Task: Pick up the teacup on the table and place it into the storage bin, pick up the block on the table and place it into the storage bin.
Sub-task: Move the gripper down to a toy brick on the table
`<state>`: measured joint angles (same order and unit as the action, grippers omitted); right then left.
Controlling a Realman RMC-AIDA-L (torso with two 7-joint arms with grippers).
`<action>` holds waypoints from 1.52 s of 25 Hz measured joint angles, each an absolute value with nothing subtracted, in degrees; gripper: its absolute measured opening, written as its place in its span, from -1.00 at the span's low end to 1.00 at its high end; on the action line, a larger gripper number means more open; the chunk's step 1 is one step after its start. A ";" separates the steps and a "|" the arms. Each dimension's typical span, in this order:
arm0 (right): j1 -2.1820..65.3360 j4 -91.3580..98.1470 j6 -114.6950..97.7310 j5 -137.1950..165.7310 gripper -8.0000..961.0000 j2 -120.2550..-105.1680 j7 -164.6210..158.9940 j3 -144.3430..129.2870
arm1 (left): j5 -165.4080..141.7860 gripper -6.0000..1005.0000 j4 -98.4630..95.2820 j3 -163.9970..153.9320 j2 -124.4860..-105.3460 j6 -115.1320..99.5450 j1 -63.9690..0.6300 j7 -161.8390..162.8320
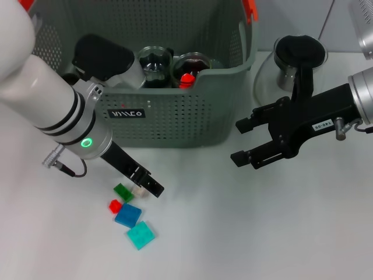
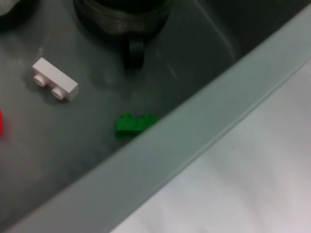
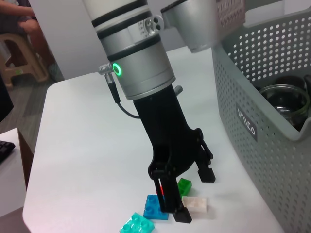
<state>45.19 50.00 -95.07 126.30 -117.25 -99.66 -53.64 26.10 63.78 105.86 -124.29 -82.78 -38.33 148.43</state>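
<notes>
Left claw (image 1: 145, 185) hangs wide over the white block (image 1: 139, 190) near the desk's front-left, bin (image 1: 175, 125) behind. Blocks are crowded, so closing could nudge the green block (image 1: 123, 191). Right claw (image 1: 245, 142) idles open.

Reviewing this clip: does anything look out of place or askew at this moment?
One oddity: a red piece sits inside a glass teacup in the storage bin. Nothing looks tipped or spilled; the left gripper is open at the white block on the table, the right gripper hangs open beside the bin.
</notes>
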 joint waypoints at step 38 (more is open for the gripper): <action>44.83 49.92 -94.40 126.03 0.75 -117.25 -98.34 -53.43 | 23.30 0.86 62.20 100.95 -124.36 -78.25 -37.69 148.77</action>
<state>44.83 49.92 -94.39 126.03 -117.25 -98.34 -53.43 23.30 62.20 100.95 -124.36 -78.25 -37.69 148.77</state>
